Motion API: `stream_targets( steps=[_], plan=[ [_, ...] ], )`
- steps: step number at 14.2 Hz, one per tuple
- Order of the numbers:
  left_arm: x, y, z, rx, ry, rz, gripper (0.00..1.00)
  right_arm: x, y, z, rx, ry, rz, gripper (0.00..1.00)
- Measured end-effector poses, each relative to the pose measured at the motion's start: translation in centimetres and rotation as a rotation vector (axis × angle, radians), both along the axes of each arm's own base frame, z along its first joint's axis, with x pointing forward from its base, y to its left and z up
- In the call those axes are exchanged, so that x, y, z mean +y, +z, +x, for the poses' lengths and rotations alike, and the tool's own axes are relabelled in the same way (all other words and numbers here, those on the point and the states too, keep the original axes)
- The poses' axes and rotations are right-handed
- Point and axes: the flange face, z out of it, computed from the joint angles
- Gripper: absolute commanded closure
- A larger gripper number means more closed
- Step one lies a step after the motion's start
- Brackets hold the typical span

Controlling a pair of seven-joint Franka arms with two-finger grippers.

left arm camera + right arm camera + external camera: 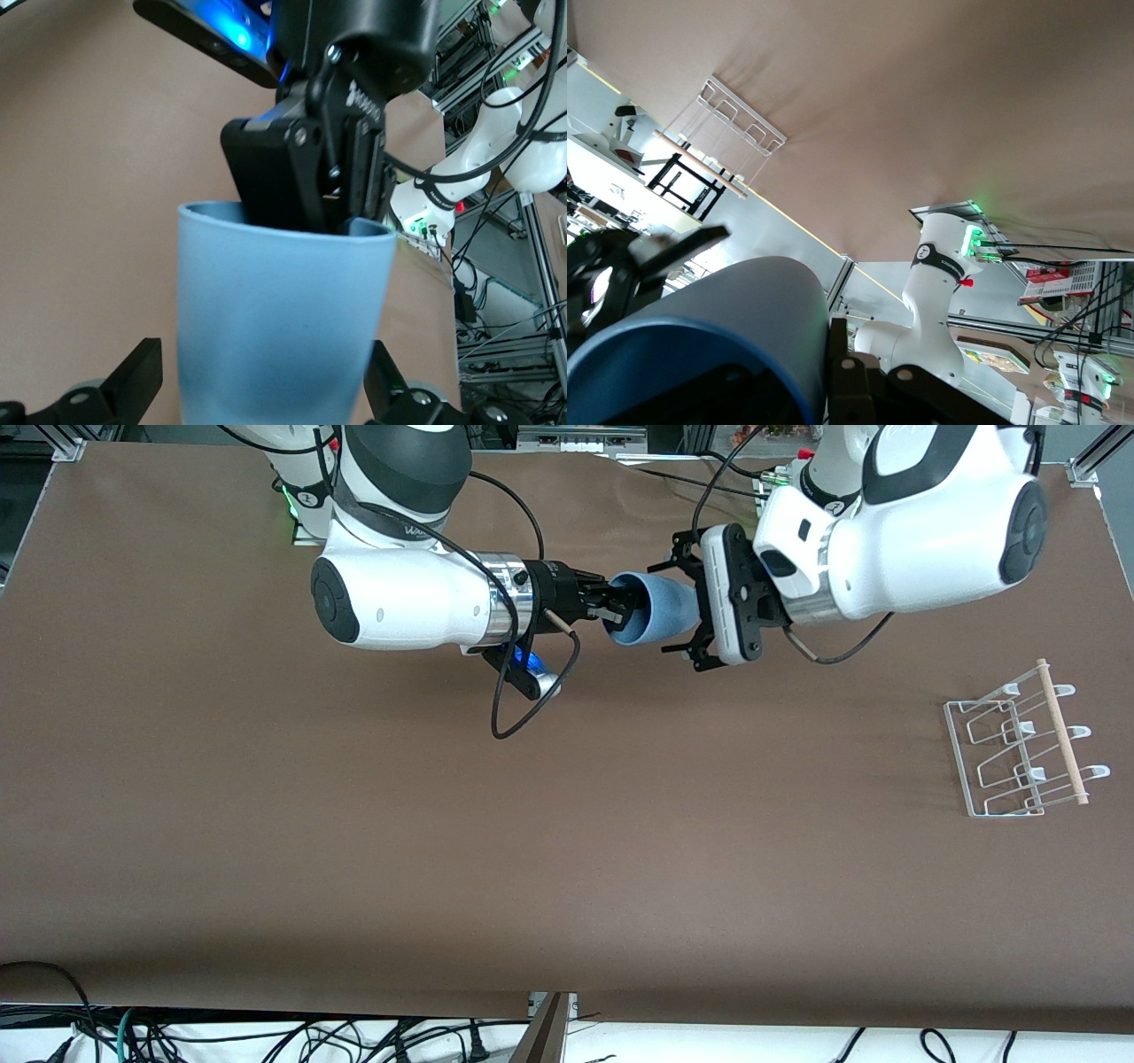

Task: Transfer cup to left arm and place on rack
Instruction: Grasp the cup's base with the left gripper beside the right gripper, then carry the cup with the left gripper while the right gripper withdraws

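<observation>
Gripping the light-blue cup (654, 609) by its rim, the right claw (611, 613) is holding it above the worktop (532, 824); the left claw (687, 609) is straddling its base, released, at the cup's 3 o'clock.

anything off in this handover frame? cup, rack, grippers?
Nothing stands out. The right gripper holds the cup by its rim, on its side in the air; the open left gripper straddles its base. The rack sits flat toward the left arm's end.

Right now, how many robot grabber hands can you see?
2. The right gripper is shut on the cup rim, up over the table. The left gripper is open around the cup's base.
</observation>
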Motion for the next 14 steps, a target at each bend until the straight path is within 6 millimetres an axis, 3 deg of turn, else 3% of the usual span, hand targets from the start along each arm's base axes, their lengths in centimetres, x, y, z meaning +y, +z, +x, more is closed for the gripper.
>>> stream_targets(
  steps=[1,2,3,4,7,8,9,10,12,14],
  plan=[
    [0.0,-0.3,0.1,-0.007,-0.012,-0.003,0.08,0.0,0.0,0.1,-0.002,-0.004,0.001,1.0],
    [-0.2,-0.3,0.0,-0.013,-0.022,-0.006,0.57,0.0,0.0,0.0,-0.002,-0.004,0.001,1.0],
    [-0.5,-0.2,-0.2,-0.015,-0.03,-0.008,0.85,0.1,0.0,0.0,-0.003,-0.005,0.002,1.0],
    [-0.8,-0.2,-0.3,-0.017,-0.036,-0.01,0.96,0.1,0.0,0.0,-0.005,-0.008,0.004,1.0],
    [-0.8,-0.2,-0.3,-0.023,-0.039,-0.012,0.97,0.1,0.1,0.1,-0.003,-0.011,0.005,1.0],
    [-0.8,-0.2,-0.3,-0.023,-0.039,-0.012,0.97,0.1,0.1,0.1,-0.003,-0.011,0.005,0.7],
    [-0.8,-0.1,-0.3,-0.023,-0.039,-0.012,0.97,0.1,0.1,0.1,-0.003,-0.012,0.005,0.22],
    [-0.7,-0.2,-0.3,-0.023,-0.039,-0.012,0.97,0.0,0.1,0.1,-0.002,-0.013,0.006,0.06],
    [-0.7,-0.2,-0.4,-0.015,-0.044,-0.01,0.97,-0.8,0.1,0.9,0.007,-0.031,0.014,0.02],
    [-0.4,-0.4,-0.5,0.001,-0.054,-0.006,0.97,-3.4,0.0,2.6,0.031,-0.045,0.011,0.01]
  ],
)
